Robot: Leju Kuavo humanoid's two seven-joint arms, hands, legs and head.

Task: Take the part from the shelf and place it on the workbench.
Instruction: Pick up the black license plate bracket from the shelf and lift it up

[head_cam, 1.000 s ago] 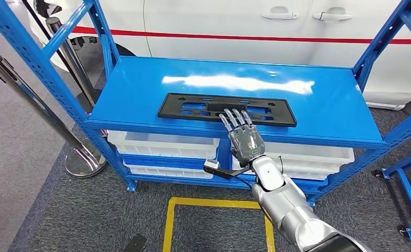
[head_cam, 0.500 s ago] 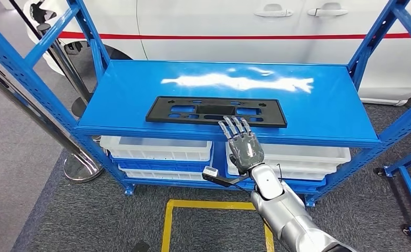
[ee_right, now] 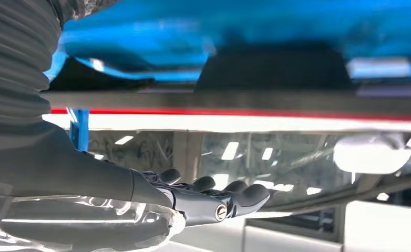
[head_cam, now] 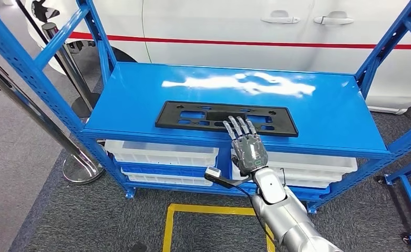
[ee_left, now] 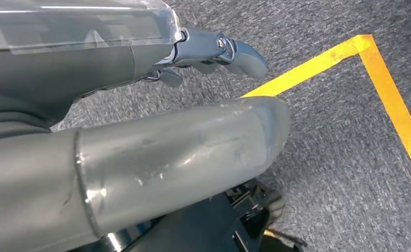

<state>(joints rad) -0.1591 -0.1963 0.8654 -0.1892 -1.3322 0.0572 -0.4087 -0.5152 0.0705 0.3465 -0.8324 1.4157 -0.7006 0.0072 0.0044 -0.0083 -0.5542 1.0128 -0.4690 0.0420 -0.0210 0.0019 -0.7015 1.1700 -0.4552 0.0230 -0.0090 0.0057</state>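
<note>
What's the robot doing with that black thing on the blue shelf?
The robot is reaching its right hand toward a flat black part lying on the blue shelf. The fingers are stretched out flat and apart, with their tips at the part's front edge, and it hasn't gripped it. The left hand hangs low over the grey carpet near some yellow floor tape, holding nothing. The part is on the shelf, not lifted.
</note>
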